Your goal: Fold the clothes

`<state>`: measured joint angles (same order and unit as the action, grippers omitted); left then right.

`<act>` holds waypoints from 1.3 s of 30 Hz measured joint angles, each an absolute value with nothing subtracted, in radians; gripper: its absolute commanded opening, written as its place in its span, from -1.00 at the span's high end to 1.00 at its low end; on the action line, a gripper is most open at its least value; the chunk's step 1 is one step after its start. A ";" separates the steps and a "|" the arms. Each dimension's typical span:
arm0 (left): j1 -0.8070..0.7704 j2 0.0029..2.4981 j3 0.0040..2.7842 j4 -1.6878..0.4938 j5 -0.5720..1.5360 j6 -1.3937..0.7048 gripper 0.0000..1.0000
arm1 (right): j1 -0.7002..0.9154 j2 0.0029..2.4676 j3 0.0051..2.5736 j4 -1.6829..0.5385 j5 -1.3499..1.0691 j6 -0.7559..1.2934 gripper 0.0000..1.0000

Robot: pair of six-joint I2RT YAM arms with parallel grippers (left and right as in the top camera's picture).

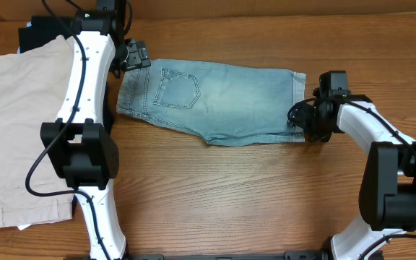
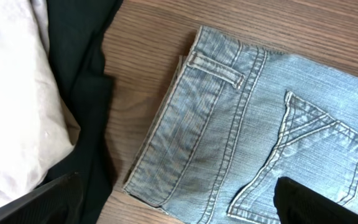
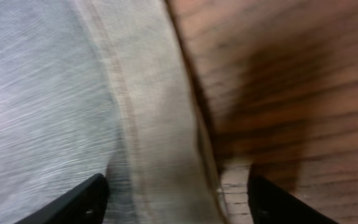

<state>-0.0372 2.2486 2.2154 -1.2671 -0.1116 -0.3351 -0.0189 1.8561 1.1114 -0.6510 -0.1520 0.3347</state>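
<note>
The clothes, faded light-blue denim shorts, lie flat across the table's middle, waistband to the left and leg hem to the right. My left gripper hovers over the waistband's far left corner. In the left wrist view its fingers stand wide open above the waistband and belt loop, holding nothing. My right gripper is low at the hem's near right corner. In the right wrist view its jaws straddle the pale hem, one finger over denim and one over wood, still apart.
Beige shorts lie at the left edge, partly under my left arm. A black garment sits behind them and reaches close to the waistband. Bare wooden table lies in front of the denim.
</note>
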 measured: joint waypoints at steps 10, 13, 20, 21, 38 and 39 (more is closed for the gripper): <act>-0.037 2.249 2.215 -1.294 -0.109 -0.332 -1.00 | -0.019 1.851 1.082 -0.576 -0.173 0.364 0.38; -0.037 2.249 2.215 -1.311 -0.106 -0.332 -1.00 | -0.019 1.851 1.077 -0.560 -0.179 0.365 0.61; -0.037 2.249 2.215 -1.334 -0.101 -0.332 -1.00 | -0.069 1.851 1.077 -0.582 -0.213 0.370 0.92; -0.037 2.249 2.215 -1.338 -0.097 -0.332 -1.00 | -0.086 1.851 1.077 -0.589 -0.217 0.369 0.92; -0.037 2.249 2.215 -1.393 -0.002 -0.326 -1.00 | -0.331 1.851 1.218 -0.826 -0.376 0.220 -0.61; -0.036 2.249 2.215 -1.391 0.006 -0.315 -1.00 | -0.331 1.851 1.263 -0.859 -0.387 0.204 -0.70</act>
<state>-0.0364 2.2486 2.2150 -1.3914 0.0055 -0.3153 -0.3313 1.8515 1.2633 -0.8589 -0.3870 0.2039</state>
